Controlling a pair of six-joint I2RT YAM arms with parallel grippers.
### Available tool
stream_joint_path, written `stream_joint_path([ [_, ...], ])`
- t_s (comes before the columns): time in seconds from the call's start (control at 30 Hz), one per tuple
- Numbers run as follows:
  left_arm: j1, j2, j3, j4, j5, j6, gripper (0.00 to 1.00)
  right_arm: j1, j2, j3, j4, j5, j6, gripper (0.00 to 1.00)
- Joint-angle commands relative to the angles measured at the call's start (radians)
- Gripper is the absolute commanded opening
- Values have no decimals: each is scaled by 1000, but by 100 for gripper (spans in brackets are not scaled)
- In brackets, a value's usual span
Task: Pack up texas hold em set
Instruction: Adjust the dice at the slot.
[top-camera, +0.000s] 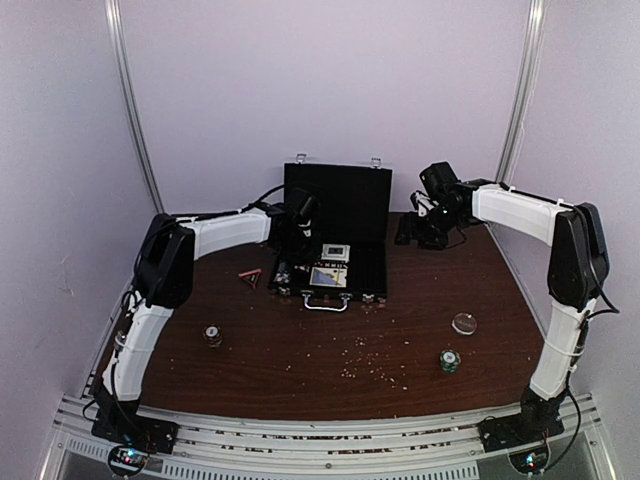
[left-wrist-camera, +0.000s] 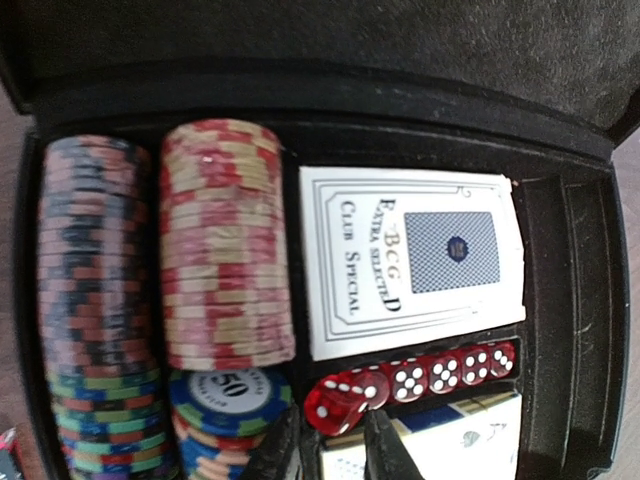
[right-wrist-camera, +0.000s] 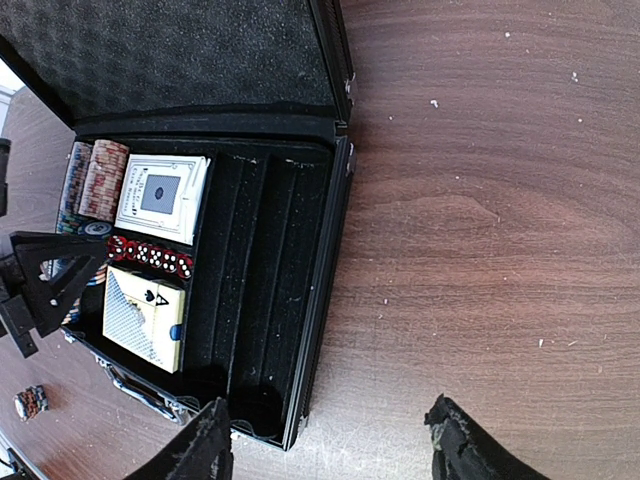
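Observation:
The black case (top-camera: 352, 200) lies open at the back of the table with its lid up. In the left wrist view its tray holds rows of striped chips (left-wrist-camera: 225, 240), a blue 50 chip (left-wrist-camera: 230, 385), a card deck (left-wrist-camera: 410, 260) and a row of red dice (left-wrist-camera: 450, 368). My left gripper (left-wrist-camera: 332, 445) is over the tray's left part (top-camera: 283, 265). Its narrow fingertips are closing on a tilted red die (left-wrist-camera: 340, 400) at the row's end. A second deck (right-wrist-camera: 145, 315) lies by the handle. My right gripper (right-wrist-camera: 335, 445) hangs open right of the case (top-camera: 420, 232), holding nothing.
Loose on the table are a small chip stack (top-camera: 213, 335) at front left, a green chip stack (top-camera: 449, 360) and a clear round disc (top-camera: 465, 323) at front right. A small red object (top-camera: 250, 275) lies left of the case. The case's right slots (right-wrist-camera: 260, 290) are bare.

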Motion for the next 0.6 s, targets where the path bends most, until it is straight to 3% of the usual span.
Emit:
stream_joint_path([
  [0.0, 3, 55, 32, 15, 25, 15, 23, -8, 14, 27, -13, -9, 4, 68],
  [0.57, 3, 92, 34, 18, -6, -5, 9, -9, 25, 39, -22, -6, 1, 68],
])
